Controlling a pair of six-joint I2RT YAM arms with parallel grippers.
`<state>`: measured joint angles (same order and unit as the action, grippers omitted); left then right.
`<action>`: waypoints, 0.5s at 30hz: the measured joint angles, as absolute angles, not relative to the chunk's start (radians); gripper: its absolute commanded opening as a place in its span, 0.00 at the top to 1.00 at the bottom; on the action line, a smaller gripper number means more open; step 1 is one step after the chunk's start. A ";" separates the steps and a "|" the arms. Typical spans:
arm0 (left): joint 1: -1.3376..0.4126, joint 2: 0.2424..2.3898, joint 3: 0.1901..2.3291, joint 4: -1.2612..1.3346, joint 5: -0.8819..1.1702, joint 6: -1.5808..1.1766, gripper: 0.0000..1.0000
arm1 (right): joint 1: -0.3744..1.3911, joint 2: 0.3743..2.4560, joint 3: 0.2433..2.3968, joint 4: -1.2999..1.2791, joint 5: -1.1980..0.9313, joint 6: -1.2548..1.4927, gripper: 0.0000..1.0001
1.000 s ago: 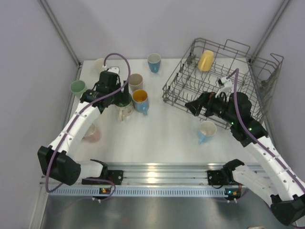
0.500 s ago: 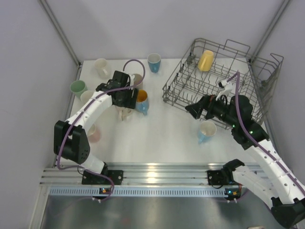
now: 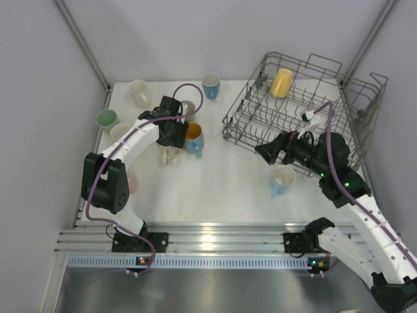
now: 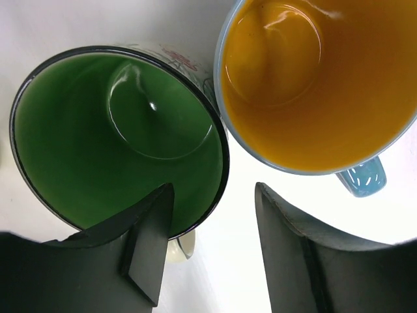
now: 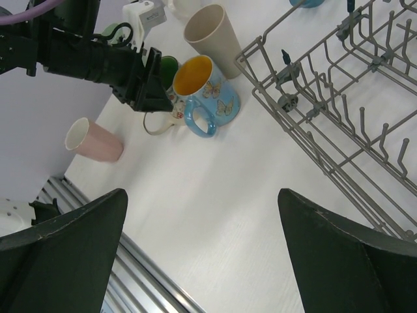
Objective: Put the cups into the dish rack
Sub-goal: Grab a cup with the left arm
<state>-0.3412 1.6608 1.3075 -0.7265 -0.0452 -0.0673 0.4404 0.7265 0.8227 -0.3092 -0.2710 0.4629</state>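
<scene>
Left gripper [image 4: 215, 189]: we see the fingers apart, straddling the near rim of the green-lined mug [image 4: 111, 137]. One finger sits over its interior, the other outside, just below the orange-lined blue mug [image 4: 313, 85]. We see no clamp.

Right gripper [image 5: 202, 195]: fingers wide apart, holding nothing. The dish rack [image 5: 339, 98] lies beyond them to the right, with a yellow cup [image 3: 281, 83] lying inside.

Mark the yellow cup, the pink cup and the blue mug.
yellow cup [image 3: 282, 83]: top view, middle of its side.
pink cup [image 5: 98, 145]: right wrist view, its side wall.
blue mug [image 5: 219, 93]: right wrist view, its butterfly-printed side.
</scene>
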 measured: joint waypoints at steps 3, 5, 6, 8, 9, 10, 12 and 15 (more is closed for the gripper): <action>-0.341 1.662 1.308 -0.727 -0.046 -0.065 0.46 | 0.440 0.729 0.823 -0.310 -0.271 0.463 0.01; -0.341 1.662 1.308 -0.727 -0.052 -0.064 0.47 | 0.440 0.730 0.823 -0.311 -0.271 0.464 0.01; -0.341 1.663 1.308 -0.727 -0.056 -0.065 0.48 | 0.440 0.730 0.823 -0.311 -0.272 0.464 0.01; -0.341 1.665 1.308 -0.727 -0.070 -0.065 0.52 | 0.440 0.730 0.823 -0.311 -0.272 0.464 0.01; -0.341 1.668 1.307 -0.727 -0.076 -0.065 0.53 | 0.440 0.731 0.823 -0.311 -0.272 0.464 0.01; -0.341 1.670 1.307 -0.726 -0.081 -0.065 0.53 | 0.440 0.733 0.823 -0.311 -0.274 0.464 0.01; -0.341 1.672 1.307 -0.726 -0.086 -0.065 0.53 | 0.440 0.736 0.823 -0.311 -0.276 0.464 0.01; -0.341 1.672 1.305 -0.725 -0.089 -0.069 0.53 | 0.440 0.735 0.823 -0.313 -0.278 0.468 0.01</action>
<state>-0.3412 1.6722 1.3052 -0.7246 -0.0891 -0.0689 0.4404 0.7353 0.8227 -0.3134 -0.2783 0.4679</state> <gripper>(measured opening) 0.470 0.993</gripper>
